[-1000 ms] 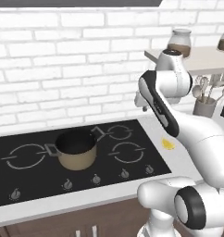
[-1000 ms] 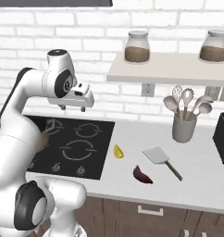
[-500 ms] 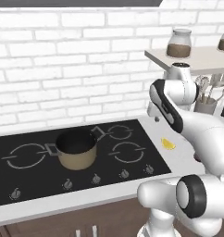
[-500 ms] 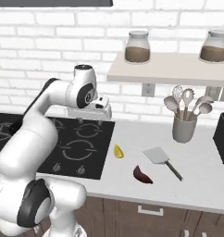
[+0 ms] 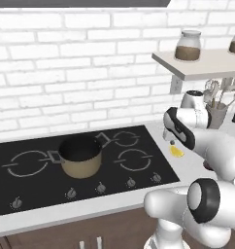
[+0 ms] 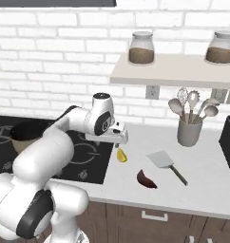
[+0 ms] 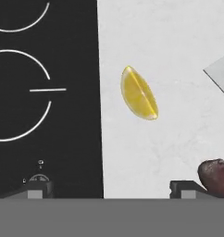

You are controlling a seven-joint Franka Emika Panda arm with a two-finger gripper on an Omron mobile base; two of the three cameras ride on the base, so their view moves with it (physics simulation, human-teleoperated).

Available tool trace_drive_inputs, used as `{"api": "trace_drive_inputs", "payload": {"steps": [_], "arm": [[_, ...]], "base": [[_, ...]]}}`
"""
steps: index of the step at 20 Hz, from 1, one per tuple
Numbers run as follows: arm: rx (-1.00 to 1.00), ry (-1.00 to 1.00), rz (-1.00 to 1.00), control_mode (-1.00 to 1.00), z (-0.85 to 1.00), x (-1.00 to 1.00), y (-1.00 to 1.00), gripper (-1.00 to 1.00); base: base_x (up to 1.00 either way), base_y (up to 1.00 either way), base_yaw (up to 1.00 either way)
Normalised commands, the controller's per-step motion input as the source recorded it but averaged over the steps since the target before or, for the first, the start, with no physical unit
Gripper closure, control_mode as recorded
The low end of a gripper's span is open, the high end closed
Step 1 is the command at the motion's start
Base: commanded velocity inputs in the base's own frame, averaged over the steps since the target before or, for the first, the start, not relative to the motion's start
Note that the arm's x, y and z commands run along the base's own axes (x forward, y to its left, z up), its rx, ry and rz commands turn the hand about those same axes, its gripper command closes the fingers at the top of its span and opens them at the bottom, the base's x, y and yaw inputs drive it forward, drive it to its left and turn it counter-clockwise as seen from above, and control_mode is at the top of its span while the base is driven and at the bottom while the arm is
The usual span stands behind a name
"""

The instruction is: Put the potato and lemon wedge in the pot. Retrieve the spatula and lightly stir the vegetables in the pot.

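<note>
- Your fingers (image 7: 111,189) are spread wide with nothing between them; in the hand view both tips show at the bottom, one over the black hob (image 7: 44,115), the other over the white worktop (image 7: 178,41).
- The lemon wedge (image 7: 139,93) lies on the worktop just beside the hob's edge, apart from both fingertips. From the right base view you see the wedge (image 6: 121,155) directly below the hand (image 6: 109,136), and from the left base view the wedge (image 5: 176,152) sits near the hob's right edge.
- The pot (image 5: 80,157) stands on the hob, well apart from the wedge, its dark inside in shadow. In the right base view the pot (image 6: 24,134) is partly hidden behind your arm.
- A dark reddish-brown piece (image 6: 146,179), which may be the potato, lies on the worktop near the wedge; you see its end (image 7: 215,175) touching the right fingertip's edge in the hand view, though contact is unclear.
- The spatula (image 6: 165,163) lies flat on the worktop between that piece and the grey utensil cup (image 6: 189,133).
- Two jars (image 6: 141,48) stand on the shelf (image 6: 174,71) above.
</note>
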Motion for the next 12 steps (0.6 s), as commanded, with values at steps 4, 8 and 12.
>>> {"api": "trace_drive_inputs", "payload": {"steps": [4, 8, 12], "arm": [[-0.02, 0.05, 0.00, -1.00, -0.63, 0.44, -0.21, -1.00], [-0.04, 0.02, 0.00, -1.00, -0.52, 0.30, -0.26, -1.00], [-0.04, 0.00, 0.00, -1.00, -0.39, 0.20, -0.21, -1.00]], "base": [[0.00, 0.00, 0.00], [0.00, 0.00, 0.00], [0.00, 0.00, 0.00]]}}
